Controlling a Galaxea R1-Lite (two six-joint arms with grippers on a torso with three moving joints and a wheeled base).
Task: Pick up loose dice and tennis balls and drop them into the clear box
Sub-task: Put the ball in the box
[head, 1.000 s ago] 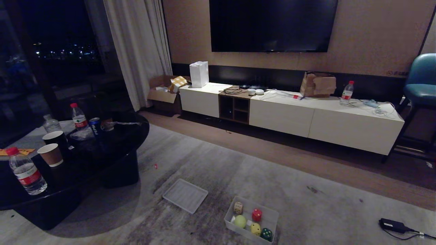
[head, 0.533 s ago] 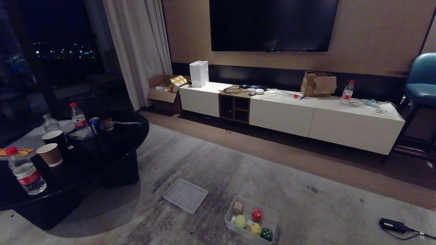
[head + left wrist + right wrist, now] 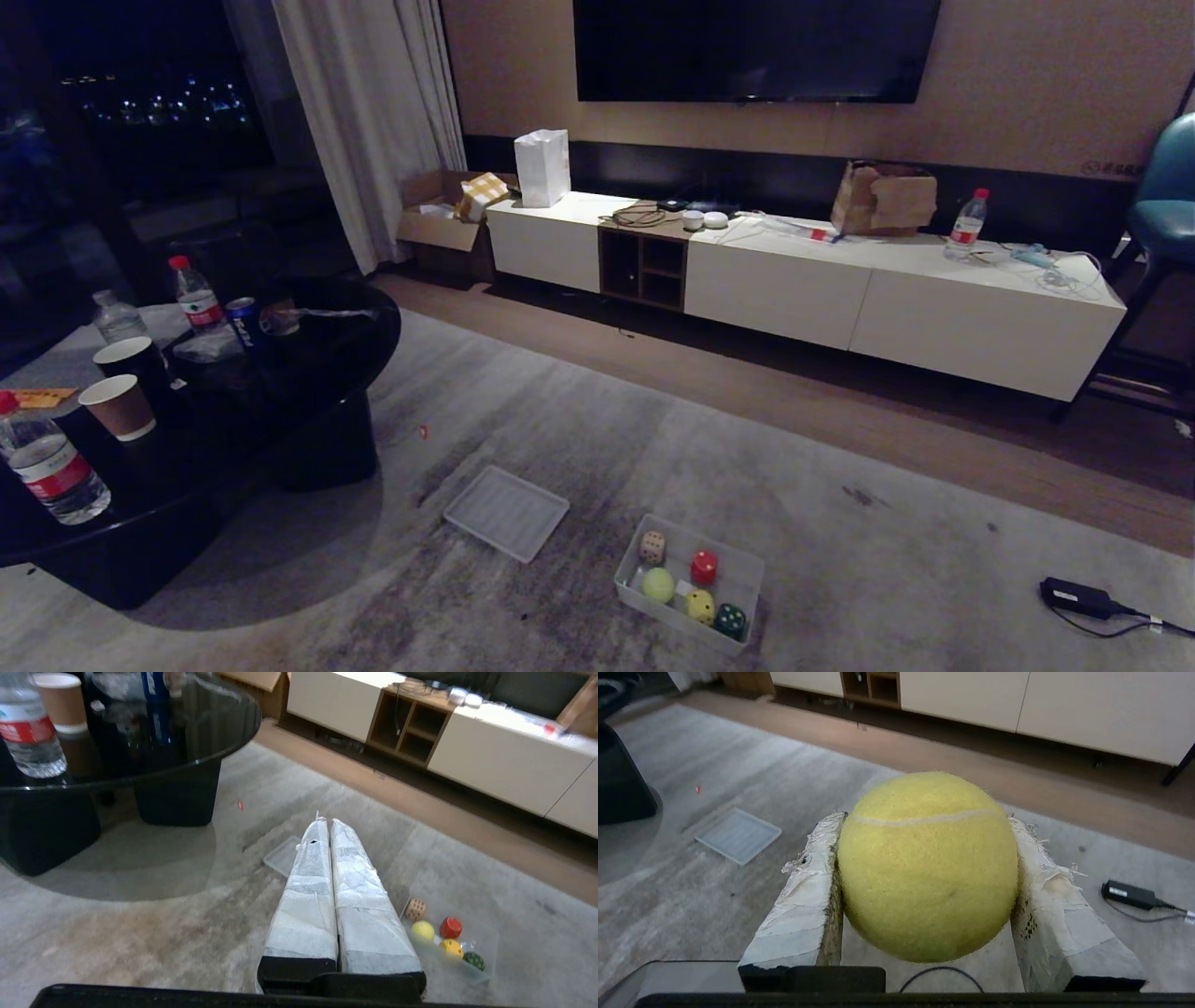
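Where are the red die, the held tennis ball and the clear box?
red die (image 3: 703, 567): head view, its top face.
tennis ball (image 3: 927, 865): right wrist view, the middle of its fuzzy front.
clear box (image 3: 747, 571): head view, its far right wall.

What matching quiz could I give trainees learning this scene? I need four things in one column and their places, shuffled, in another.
Things:
1. red die
2. tennis ball
3. ribbed lid
4. brown paper cup

Places:
A. on the black table
B. flat on the carpet, beside the clear box
C. between the right gripper fingers
D. inside the clear box

Pairs: 1-D, 2-C, 3-B, 4-A
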